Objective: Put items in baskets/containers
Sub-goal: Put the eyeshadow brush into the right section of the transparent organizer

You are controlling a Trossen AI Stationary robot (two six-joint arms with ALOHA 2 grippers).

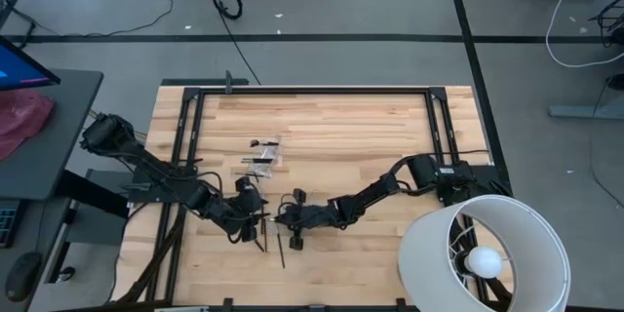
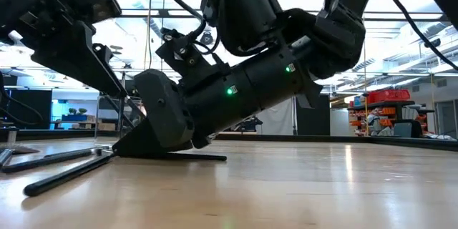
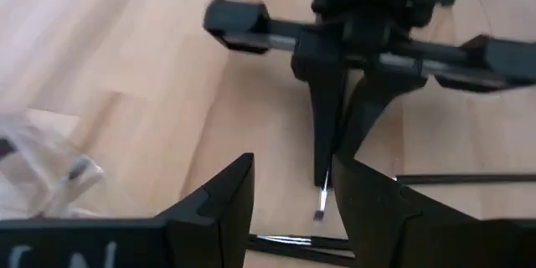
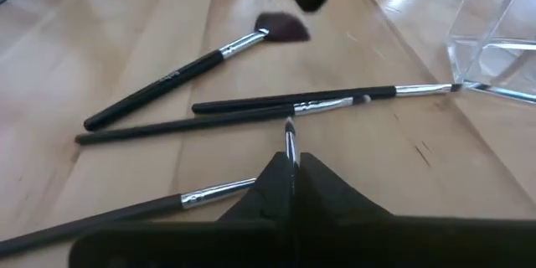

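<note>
The right gripper [image 4: 291, 186] is pinched closed on one thin dark-handled makeup brush [image 4: 290, 138], its long axis running straight out between the fingertips. The small clear plastic container [image 4: 499, 46] lies nearby, beside the waiting, open left gripper [image 3: 293, 201]

My high view: brushes [image 1: 265, 236] too small to count. Clear container [image 4: 496, 46] cut off at right wrist frame edge. Right gripper [image 4: 291, 186] hides pinched brush's handle.
</note>
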